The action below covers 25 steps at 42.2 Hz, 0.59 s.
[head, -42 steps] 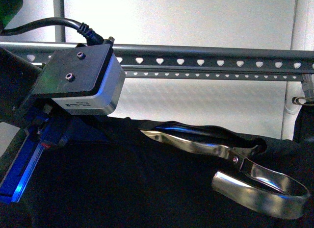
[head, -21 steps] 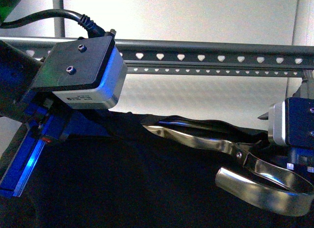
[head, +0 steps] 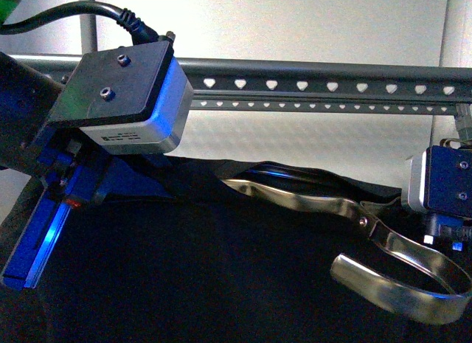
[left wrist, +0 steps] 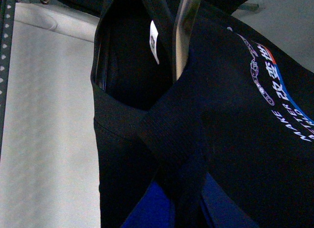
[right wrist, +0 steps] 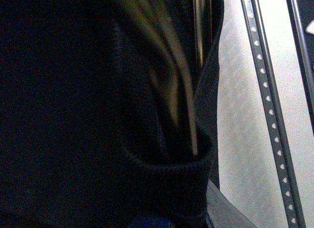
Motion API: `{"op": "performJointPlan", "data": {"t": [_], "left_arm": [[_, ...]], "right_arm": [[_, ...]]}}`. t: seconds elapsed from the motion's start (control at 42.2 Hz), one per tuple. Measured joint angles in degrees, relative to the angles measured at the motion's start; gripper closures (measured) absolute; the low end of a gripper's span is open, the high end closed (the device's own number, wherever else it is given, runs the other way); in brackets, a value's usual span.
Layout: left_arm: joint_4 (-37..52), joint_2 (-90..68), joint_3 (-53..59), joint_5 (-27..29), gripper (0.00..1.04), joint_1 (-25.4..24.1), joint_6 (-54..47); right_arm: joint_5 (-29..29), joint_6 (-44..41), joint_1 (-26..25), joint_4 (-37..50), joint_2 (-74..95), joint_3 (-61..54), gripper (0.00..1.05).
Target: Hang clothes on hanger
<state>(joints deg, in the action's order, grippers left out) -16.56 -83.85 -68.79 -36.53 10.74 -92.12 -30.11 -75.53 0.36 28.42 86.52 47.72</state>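
A pale, plain wall [head: 310,26] fills the back of the front view, brightly and evenly lit (the light reads cool, faintly blue). A grey upright pole [head: 88,18] stands at its upper left. A vertical seam [head: 448,33] sets off a narrower panel at the right. Both wrist views show a whitish, finely textured surface [left wrist: 49,139] behind.
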Motion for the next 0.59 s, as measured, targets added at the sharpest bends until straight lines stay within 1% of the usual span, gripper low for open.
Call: {"op": "performJointPlan", "data": {"t": [0.071,0.095,0.189,0.237,0.379,0.426,0.592], "left_arm": [[0.02,0.07,0.0,-0.11,1.0,0.0,0.0],[0.02,0.09,0.0,-0.2,0.98,0.0,0.0],[0.04,0.13,0.0,-0.55,0.88,0.0,-0.09],[0.07,0.17,0.0,-0.57,0.8,0.0,-0.09],[0.07,0.26,0.0,-0.66,0.64,0.0,-0.11],[0.07,0.28,0.0,-0.74,0.57,0.0,-0.11],[0.07,0.28,0.0,-0.76,0.39,0.09,-0.11]], "right_arm": [[-0.35,0.44,-0.22,0.44,-0.31,-0.35,1.01],[-0.59,0.66,-0.37,0.66,-0.48,-0.61,1.01],[-1.16,2.84,-1.03,1.27,-1.38,-1.6,1.01],[-1.49,4.11,-1.75,1.49,-1.95,-2.27,1.01],[-2.99,8.33,-3.93,1.51,-3.26,-3.61,1.01],[-3.82,10.58,-5.03,1.11,-3.82,-4.15,1.01],[-6.82,14.45,-8.17,-2.03,-5.16,-5.35,1.01]]}}
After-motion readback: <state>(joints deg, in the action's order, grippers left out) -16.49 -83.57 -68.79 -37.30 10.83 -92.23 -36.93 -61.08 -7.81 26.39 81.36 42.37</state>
